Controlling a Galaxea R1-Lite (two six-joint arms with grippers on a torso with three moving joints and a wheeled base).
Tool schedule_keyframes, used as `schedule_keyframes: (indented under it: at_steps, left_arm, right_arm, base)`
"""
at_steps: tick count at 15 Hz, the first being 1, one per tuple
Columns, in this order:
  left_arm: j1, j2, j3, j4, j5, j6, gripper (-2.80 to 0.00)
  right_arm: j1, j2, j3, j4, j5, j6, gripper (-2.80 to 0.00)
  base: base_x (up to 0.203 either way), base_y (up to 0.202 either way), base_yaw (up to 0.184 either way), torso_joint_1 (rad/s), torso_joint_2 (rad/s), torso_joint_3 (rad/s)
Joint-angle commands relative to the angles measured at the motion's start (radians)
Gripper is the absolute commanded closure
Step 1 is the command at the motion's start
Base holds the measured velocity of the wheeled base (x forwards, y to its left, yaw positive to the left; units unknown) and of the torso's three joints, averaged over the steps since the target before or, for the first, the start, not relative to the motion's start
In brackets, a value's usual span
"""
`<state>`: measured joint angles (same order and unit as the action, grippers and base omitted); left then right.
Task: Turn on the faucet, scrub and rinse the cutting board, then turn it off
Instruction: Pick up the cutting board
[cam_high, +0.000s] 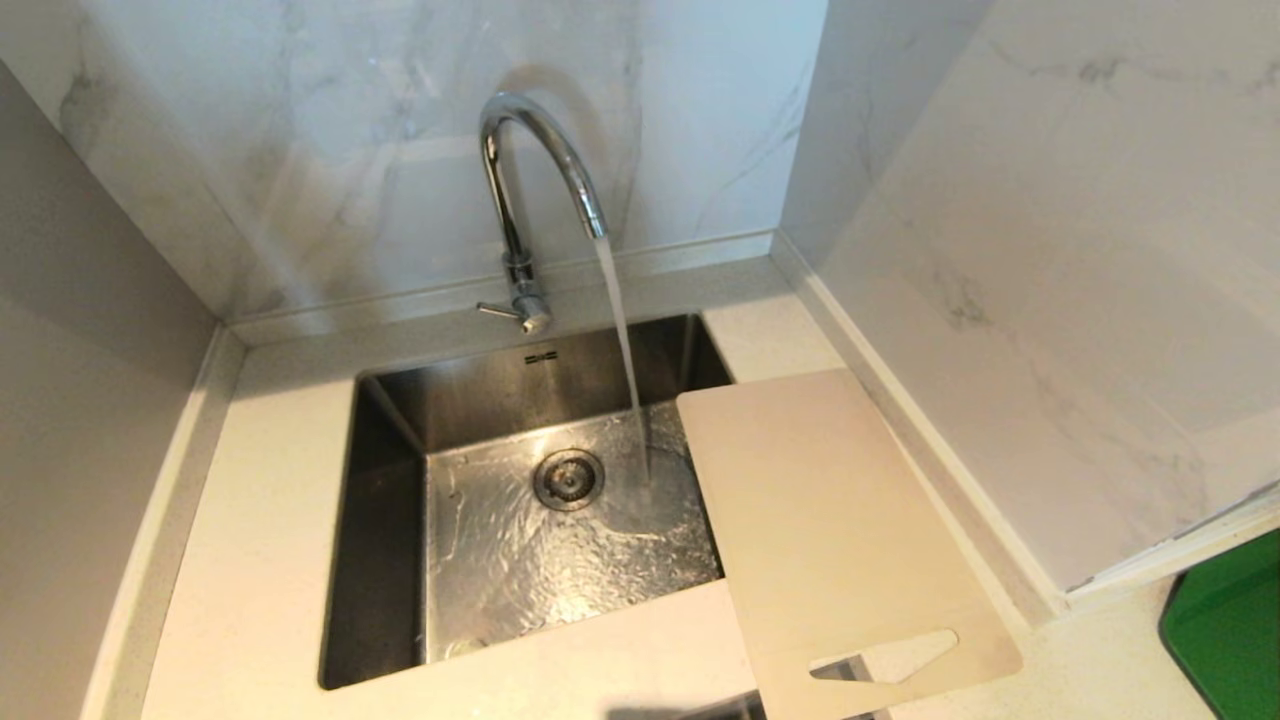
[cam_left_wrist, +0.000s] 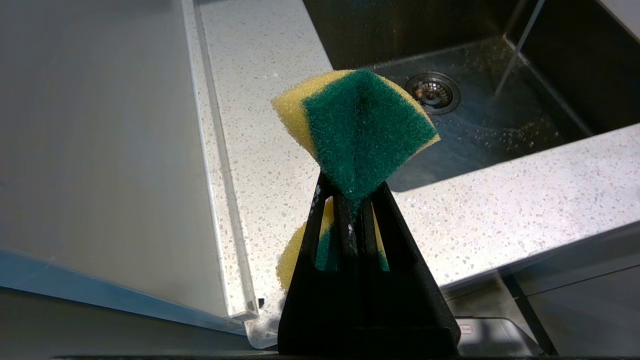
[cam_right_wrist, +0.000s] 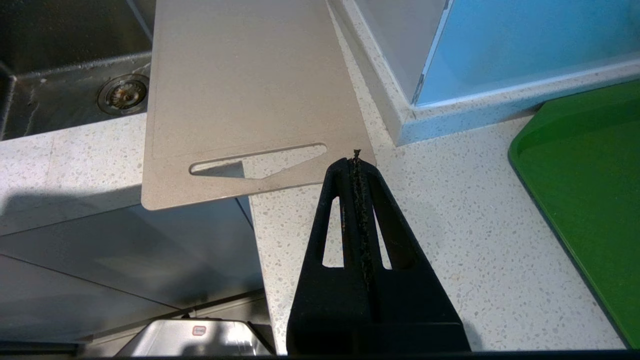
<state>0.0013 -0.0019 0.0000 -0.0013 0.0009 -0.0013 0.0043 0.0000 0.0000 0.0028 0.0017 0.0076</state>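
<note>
Faucet (cam_high: 530, 200) running — left gripper (cam_left_wrist: 357, 192) clamps sponge (cam_left_wrist: 357, 127), right gripper (cam_right_wrist: 356, 162) closed, empty

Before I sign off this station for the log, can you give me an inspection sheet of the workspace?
Surface: speckled white counter around a steel sink.
Job's things: faucet running into the sink; cutting board on the counter right of the sink, overhanging basin and front edge.
Clutter: green tray at far right.
Hands: left hand shut on a yellow-green sponge; right hand shut, empty, near the board's slot end.
Cables: nothing seen.
Surroundings: marble walls.
</note>
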Motion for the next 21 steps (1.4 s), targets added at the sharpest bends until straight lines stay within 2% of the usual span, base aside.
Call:
schedule_keyframes:
  at_steps: [1,21]
  left_arm:
    - [0.0,0.0,0.002,0.0,0.001,-0.003,0.0]
    - [-0.001,0.0,0.002,0.0,0.002,-0.011,0.0]
  right_arm:
    - [0.0,0.0,0.002,0.0,0.0,0.0,0.0]
    - [0.0,0.0,0.002,0.0,0.0,0.003,0.0]
  base:
    - [0.0,0.0,0.0,0.0,0.0,0.0]
    - [0.0,0.0,0.0,0.0,0.0,0.0]
